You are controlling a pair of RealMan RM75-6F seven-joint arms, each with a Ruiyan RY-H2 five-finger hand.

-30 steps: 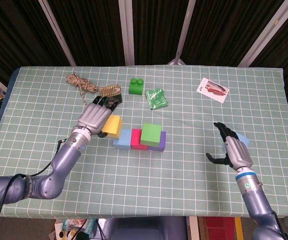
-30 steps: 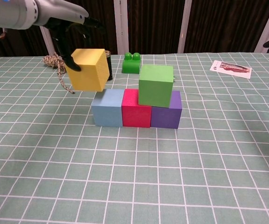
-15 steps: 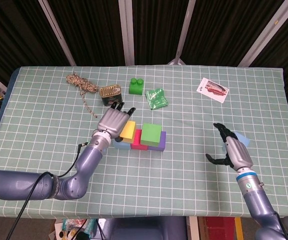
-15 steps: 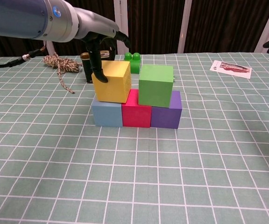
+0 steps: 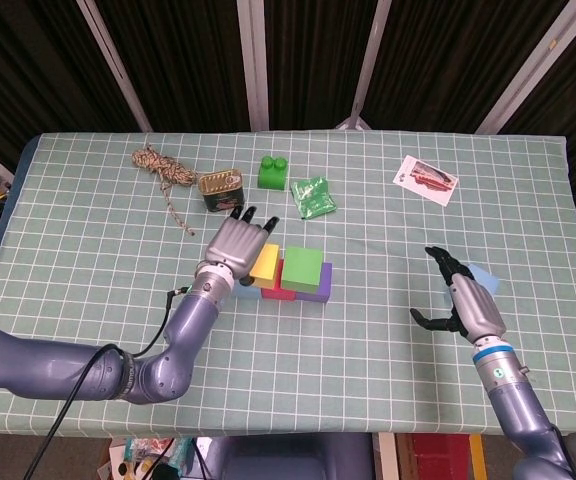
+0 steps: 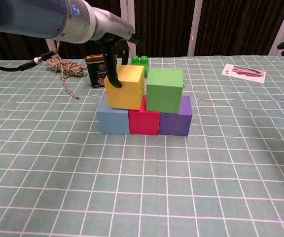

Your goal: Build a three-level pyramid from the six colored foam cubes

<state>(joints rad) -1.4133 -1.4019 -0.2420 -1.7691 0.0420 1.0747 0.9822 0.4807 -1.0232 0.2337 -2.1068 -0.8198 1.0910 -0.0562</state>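
Chest view shows, from the left, the rope (image 6: 58,66) and the tin (image 6: 94,70) at the back, then the left hand (image 6: 113,54) holding the yellow cube (image 6: 125,88) from behind and above, a dark finger (image 6: 114,74) lying down the cube's front-left edge. The yellow cube sits on the bottom row, across the seam between the blue cube (image 6: 113,120) and the red cube (image 6: 144,121), close beside the green cube (image 6: 164,90), which rests over the red cube and purple cube (image 6: 175,122). So the step in hand looks like setting the second piece of the middle level; five cubes are placed and the hand is not yet off. Next, I judge, the fingers must spread and lift straight up without nudging the yellow cube, which may want squaring against the green. Further right, the right hand (image 5: 465,299) hangs over the table with fingers apart, holding nothing, just beside a pale blue cube (image 5: 483,275), seemingly the sixth, which must then go on top, centred over the yellow-green seam.
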